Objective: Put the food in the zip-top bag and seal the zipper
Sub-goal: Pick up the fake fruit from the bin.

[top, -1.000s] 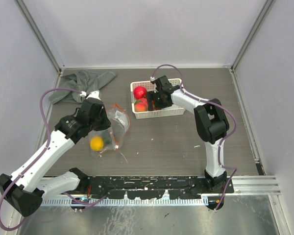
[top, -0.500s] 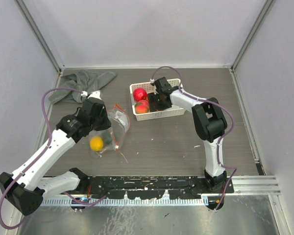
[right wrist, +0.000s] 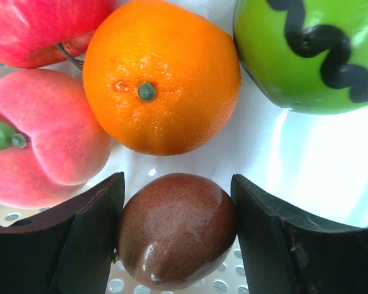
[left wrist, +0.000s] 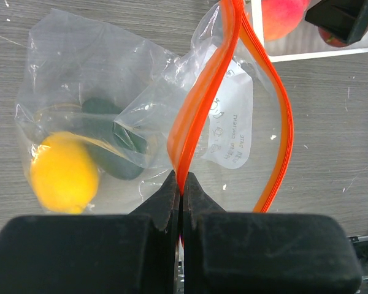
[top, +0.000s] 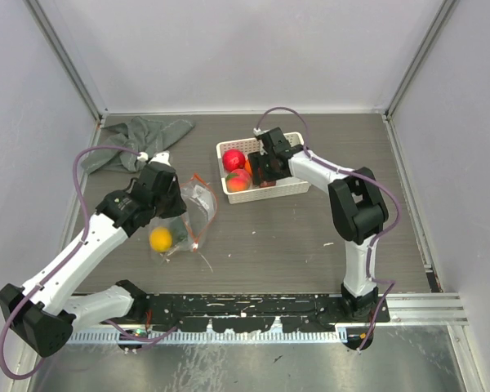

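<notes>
**Two fruits bagged, five in basket**

The left gripper clamps the zipper of the zip-top bag, which contains one yellow fruit and one dark green fruit. Farther off, the right gripper grips one brown fruit in the basket, beside one orange fruit, one peach fruit, one red fruit and one green fruit.

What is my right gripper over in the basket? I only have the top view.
Observer: The right gripper straddles a brown fruit, one finger on each side. Whether it grips yet, I cannot tell.
Operator: Is the bag mouth open?
Observer: Yes. The left gripper is shut on one zipper strip, and the other strip bows away from it.
Operator: Anything in there beside the yellow fruit?
Observer: A dark green piece lies against it inside the bag.
</notes>
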You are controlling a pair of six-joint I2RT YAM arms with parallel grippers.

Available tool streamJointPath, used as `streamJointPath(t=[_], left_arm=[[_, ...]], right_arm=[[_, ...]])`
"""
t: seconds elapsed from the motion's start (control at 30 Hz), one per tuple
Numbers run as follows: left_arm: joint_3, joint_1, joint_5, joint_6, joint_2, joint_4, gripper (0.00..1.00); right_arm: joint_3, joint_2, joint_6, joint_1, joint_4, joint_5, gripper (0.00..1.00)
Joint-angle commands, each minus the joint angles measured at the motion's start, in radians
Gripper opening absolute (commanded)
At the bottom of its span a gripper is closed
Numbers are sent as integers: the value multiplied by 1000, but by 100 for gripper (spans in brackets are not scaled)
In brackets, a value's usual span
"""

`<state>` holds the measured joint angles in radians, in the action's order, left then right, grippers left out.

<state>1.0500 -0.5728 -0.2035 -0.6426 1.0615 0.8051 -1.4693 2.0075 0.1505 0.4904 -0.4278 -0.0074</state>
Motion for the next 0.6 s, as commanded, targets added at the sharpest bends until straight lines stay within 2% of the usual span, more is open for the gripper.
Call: streamJointPath(t=[0.0,0.27,0.57], left_arm=[[13,5,15,0,4,-25,0],[16,4,15,0,3,-30,0],[24,5,15,4,0,-26,0]], right_arm=[[29,-106,19,-1,85,29,45],[101,-221,37,3,171,18,43],[211,-437,33,51,293,-48,42]])
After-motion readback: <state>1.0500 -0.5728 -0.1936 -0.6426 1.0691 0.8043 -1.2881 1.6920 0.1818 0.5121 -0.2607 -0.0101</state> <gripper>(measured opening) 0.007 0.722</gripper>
